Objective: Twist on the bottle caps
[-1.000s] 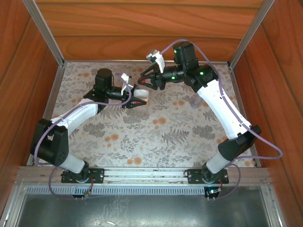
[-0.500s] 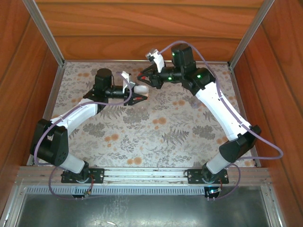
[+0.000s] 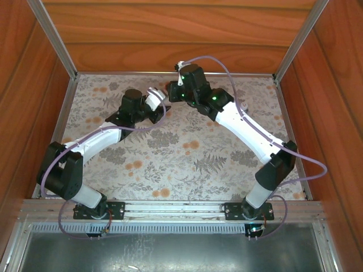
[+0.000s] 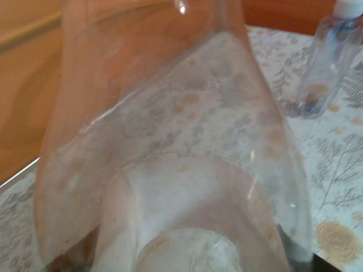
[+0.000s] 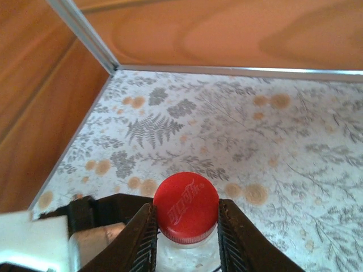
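Right wrist: the red cap [image 5: 186,207] is being clamped by the right hand [image 5: 187,228] atop the bottle [image 4: 170,187] being gripped by the left hand [image 3: 150,111], the other bottle [image 4: 326,62] on the worktop [image 5: 255,130] seemingly capped.

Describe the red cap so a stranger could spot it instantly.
At the far side of the flowered table, near its middle, the right gripper pinches a round cap. It is bright red; the standing bottle has a white cap.
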### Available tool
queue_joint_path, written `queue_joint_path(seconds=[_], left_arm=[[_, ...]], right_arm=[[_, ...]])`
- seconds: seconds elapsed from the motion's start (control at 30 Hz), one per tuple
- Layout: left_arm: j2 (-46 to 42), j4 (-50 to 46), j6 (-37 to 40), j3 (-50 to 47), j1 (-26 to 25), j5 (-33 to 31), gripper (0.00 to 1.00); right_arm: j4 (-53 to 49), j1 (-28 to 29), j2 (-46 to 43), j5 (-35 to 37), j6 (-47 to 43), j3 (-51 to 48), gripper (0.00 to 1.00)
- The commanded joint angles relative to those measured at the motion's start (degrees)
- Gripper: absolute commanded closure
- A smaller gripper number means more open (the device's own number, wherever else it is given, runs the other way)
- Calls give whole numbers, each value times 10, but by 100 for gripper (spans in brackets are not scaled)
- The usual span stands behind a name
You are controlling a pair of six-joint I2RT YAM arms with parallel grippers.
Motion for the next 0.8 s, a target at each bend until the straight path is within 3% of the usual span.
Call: queue_joint_path(seconds=[0.0,0.13,0.3,0.37,0.47,0.63,0.77], left_arm=[[-21,50,73,-2,-25,42,52],[-22,48,35,-8,1,122,52],[-17,47,-1,-5,48,355,50],[-16,47,-13,-2,55,422,49],[-14,47,-29,5,57,475,49],[-9,47,-47,17,57,514,49],[-8,47,-51,22,57,525,49]], right_arm=[[-18,-19,22,75,32,18,95],[76,-35,-18,-24,-49,-18,65],[117,-65,-87,-161,-158,-36,36],[107,-80,-99,-227,-191,-33,31],[38,-84,-97,-268,-239,9,28],[-71,-83,-83,-413,-308,68,26],[-125,-83,-68,-452,-325,90,27]])
